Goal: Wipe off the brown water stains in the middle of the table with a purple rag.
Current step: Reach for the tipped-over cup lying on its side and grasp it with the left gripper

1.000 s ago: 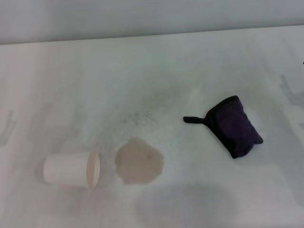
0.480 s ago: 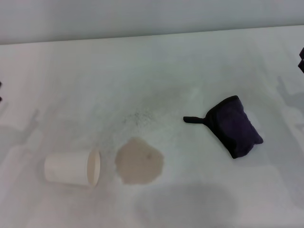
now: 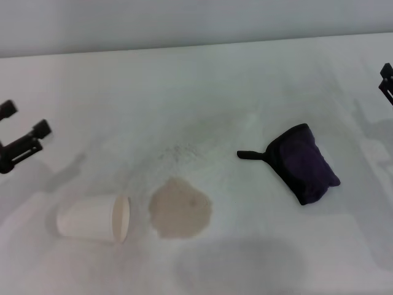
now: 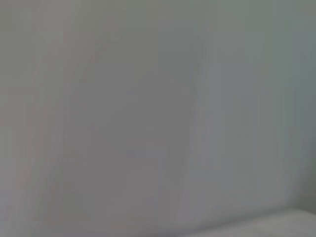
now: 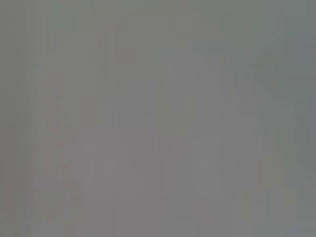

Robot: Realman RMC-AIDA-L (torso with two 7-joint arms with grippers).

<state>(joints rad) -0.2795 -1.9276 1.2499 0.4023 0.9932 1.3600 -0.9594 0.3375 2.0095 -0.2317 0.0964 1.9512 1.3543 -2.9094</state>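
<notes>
The brown water stains (image 3: 180, 208) form one beige puddle on the white table (image 3: 202, 86), toward the near middle. The purple rag (image 3: 304, 165) lies bunched to the right of the puddle, its thin black loop pointing left. My left gripper (image 3: 24, 118) has come in at the left edge, above and left of the cup, open with nothing between its fingers. Only a dark tip of my right gripper (image 3: 386, 76) shows at the right edge, beyond the rag. Neither gripper touches anything. Both wrist views show plain grey, the left also a pale strip of table at the lower right.
A white paper cup (image 3: 93, 219) lies on its side just left of the puddle, mouth toward it. A faint grey speckled smudge (image 3: 178, 150) sits behind the puddle. The table's far edge runs along the top of the head view.
My left gripper has moved into the head view from the left edge. The right gripper's tip has edged a little lower at the right edge. Rag, cup and puddle stay put.
</notes>
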